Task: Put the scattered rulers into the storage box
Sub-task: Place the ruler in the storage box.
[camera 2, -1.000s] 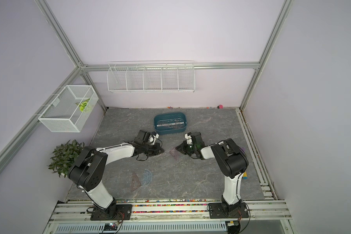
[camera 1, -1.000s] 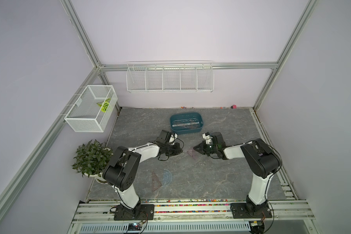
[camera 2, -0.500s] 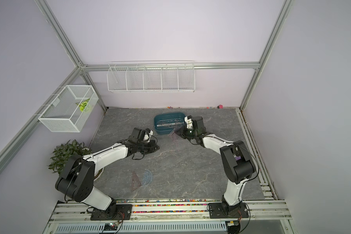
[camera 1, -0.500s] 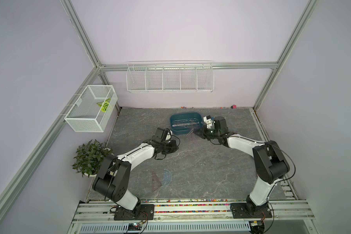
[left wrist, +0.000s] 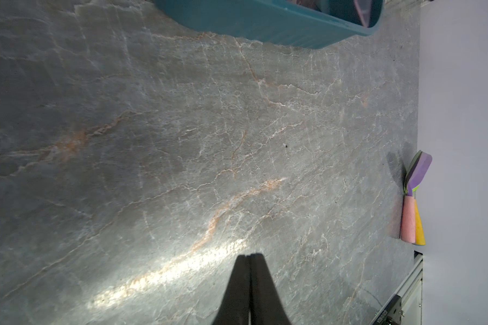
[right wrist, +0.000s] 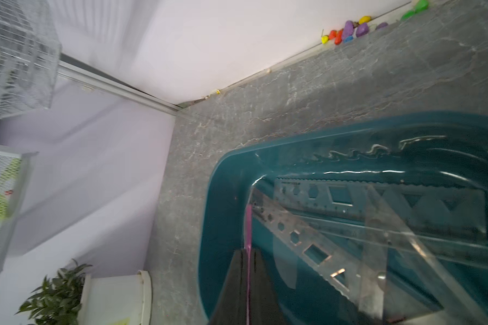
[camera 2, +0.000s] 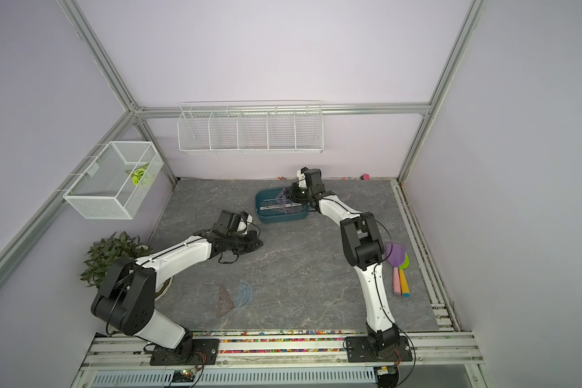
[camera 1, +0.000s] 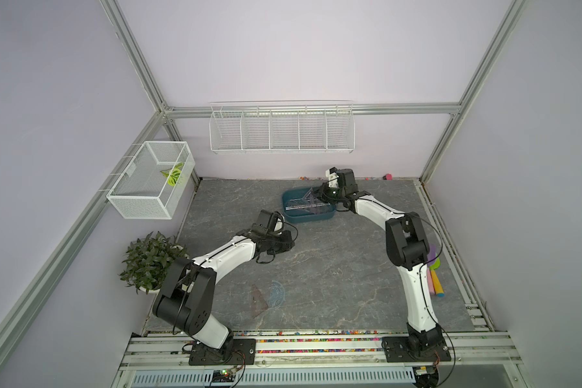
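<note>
Two arms are recorded over a grey veined tabletop (camera 1: 336, 275).

1. Storage box (camera 1: 308, 219): a dark teal, shallow tub, set toward the back wall near the middle of the tabletop.
2. Straight ruler (right wrist: 378, 206): clear, with cut-out shapes, laid flat along the floor of the storage box. A second strip (right wrist: 302, 239), also clear and punched with shapes, is laid slantwise over one end of it.
3. Purple triangle (camera 1: 311, 203): held upright inside the storage box at the end nearer the right arm. It is pinched by its thin edge (right wrist: 248, 222) between the right jaws, which are closed on it. Whether its lower edge is resting on the box floor cannot be told.
4. Left jaws: pressed together with nothing between them, held low over bare tabletop in front of the storage box and apart from it.
5. Brown triangle (camera 1: 258, 302) and bluish protractor (camera 1: 278, 294): laid flat side by side and touching near the front of the tabletop, well apart from the storage box and from both arms.
6. Toy shovels (camera 2: 399, 265): pastel-coloured, lying at the right edge beside the right arm.
7. Potted plant (camera 1: 148, 260): stood at the left edge.
</note>
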`<state>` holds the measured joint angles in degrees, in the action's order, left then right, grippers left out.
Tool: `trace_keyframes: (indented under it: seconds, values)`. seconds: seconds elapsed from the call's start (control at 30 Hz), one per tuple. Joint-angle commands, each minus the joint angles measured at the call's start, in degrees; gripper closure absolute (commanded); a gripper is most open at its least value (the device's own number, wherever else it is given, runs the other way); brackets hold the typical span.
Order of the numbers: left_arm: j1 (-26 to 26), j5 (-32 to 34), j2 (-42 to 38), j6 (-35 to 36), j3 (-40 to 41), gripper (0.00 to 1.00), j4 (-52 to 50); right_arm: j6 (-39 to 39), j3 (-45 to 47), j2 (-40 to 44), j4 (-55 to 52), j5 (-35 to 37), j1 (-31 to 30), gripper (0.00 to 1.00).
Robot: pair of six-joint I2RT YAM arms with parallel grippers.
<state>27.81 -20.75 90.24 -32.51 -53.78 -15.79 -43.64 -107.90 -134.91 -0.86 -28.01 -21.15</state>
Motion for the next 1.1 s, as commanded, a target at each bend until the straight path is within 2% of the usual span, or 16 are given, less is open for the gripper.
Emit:
trace_keyframes:
  seconds: [0.0,0.37,0.43,0.53,0.63,0.7,0.8,0.9,1.07]
  values:
    - [-0.8,0.4,1.5,0.2,-0.7,0.92,-1.0,2.4,-4.2,-2.4,-2.6,1.1,1.1,1.0]
    - [-1.5,0.9,2.7,0.2,-1.5,0.92,-2.4,3.7,-7.1,-8.2,-4.4,-0.3,2.0,0.99]
    - [-1.6,1.3,2.0,0.9,-2.1,0.89,-4.8,4.7,-7.0,-7.5,-5.5,-1.0,2.3,0.9]
    - [-1.6,2.5,-0.2,1.6,-2.5,0.76,-10.7,6.7,-7.4,-5.4,-8.2,-1.6,2.7,0.68]
    - [-1.6,2.5,-3.8,1.3,-1.8,0.64,-18.3,9.0,-6.1,-0.7,-11.3,-2.4,3.0,0.59]
    - [-1.5,3.0,-7.4,0.4,-0.1,0.59,-22.3,10.3,-2.3,4.3,-11.2,-2.5,3.0,0.54]
    - [-0.4,5.3,-13.2,-1.8,1.8,0.55,-27.6,13.1,6.8,14.2,-10.6,-2.3,2.1,0.53]
    - [3.0,7.4,-17.1,-5.5,5.0,0.54,-30.1,16.8,22.5,26.7,-8.2,0.0,-0.8,0.53]
    - [10.3,8.1,-19.8,-12.4,12.4,0.48,-27.7,21.5,45.2,43.1,-7.7,5.4,-9.7,0.54]
